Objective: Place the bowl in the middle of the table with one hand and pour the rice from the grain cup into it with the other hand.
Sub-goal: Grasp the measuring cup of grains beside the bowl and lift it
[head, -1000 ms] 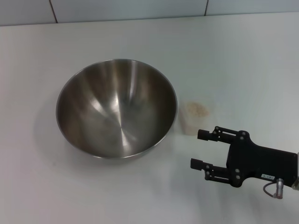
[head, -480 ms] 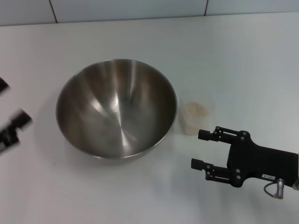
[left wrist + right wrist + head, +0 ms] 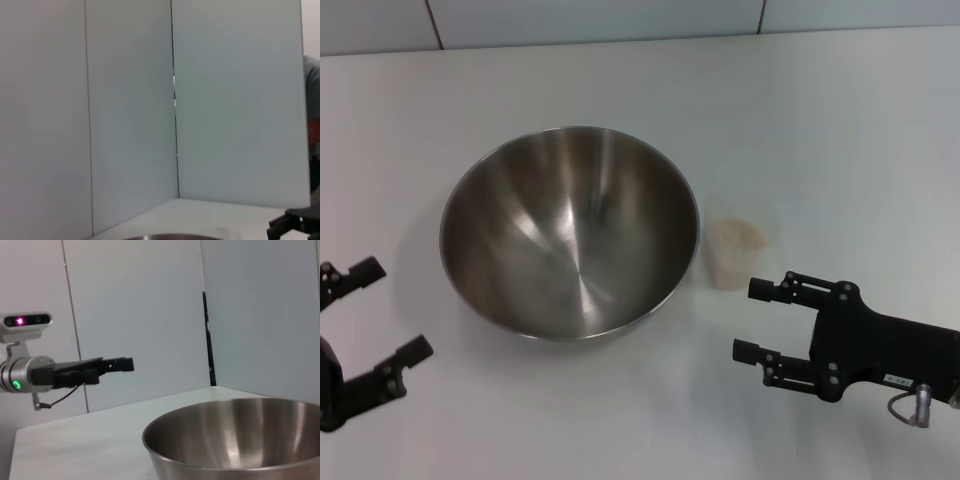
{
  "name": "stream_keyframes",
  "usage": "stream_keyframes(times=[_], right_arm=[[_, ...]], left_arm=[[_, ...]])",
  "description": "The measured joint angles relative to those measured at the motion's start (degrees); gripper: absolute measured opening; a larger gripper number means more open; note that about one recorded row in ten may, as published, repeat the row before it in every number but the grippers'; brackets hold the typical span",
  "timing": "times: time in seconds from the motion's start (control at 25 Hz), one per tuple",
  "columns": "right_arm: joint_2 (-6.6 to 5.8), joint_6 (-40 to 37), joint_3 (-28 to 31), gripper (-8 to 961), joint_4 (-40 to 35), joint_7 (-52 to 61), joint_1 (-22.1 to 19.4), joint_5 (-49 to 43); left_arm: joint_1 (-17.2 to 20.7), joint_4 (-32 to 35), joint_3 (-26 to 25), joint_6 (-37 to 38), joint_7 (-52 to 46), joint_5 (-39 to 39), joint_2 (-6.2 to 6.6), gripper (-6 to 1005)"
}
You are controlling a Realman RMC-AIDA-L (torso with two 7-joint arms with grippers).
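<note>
The steel bowl [image 3: 570, 230] stands empty on the white table [image 3: 820, 120], left of centre in the head view. It also shows in the right wrist view [image 3: 240, 440]. The clear grain cup [image 3: 737, 252] with pale rice [image 3: 740, 235] stands upright just right of the bowl. My right gripper [image 3: 748, 320] is open, near the table's front, just in front of the cup and apart from it. My left gripper [image 3: 390, 310] is open and empty at the front left, left of the bowl and apart from it; it also shows in the right wrist view [image 3: 127, 364].
A pale panelled wall [image 3: 620, 20] runs along the table's far edge. In the left wrist view the bowl's rim [image 3: 170, 237] shows at the bottom edge and my right gripper [image 3: 292, 225] at the lower right corner.
My left gripper has come into the head view from the left edge and now sits open beside the bowl. The right gripper has stayed in place. Bowl and cup have not moved.
</note>
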Motion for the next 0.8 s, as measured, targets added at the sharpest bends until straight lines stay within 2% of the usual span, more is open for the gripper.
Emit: stream_keyframes(times=[0.32,0.36,0.8], right_arm=[[-0.04,0.00,0.22,703,-0.05,0.00,-0.10,0.00],[-0.04,0.03,0.22,703,-0.06,0.00,-0.10,0.00],[-0.04,0.68,0.23,704,-0.09,0.00,-0.12,0.00]], left_arm=[[0.09,-1.36,0.14,-0.54,2.58,1.73,0.43,863],[0.02,-1.65,0.01,-2.38,3.43,4.24,0.32,863],[-0.38,-1.71,-0.02,-3.97,4.09,4.68,-0.07,863]])
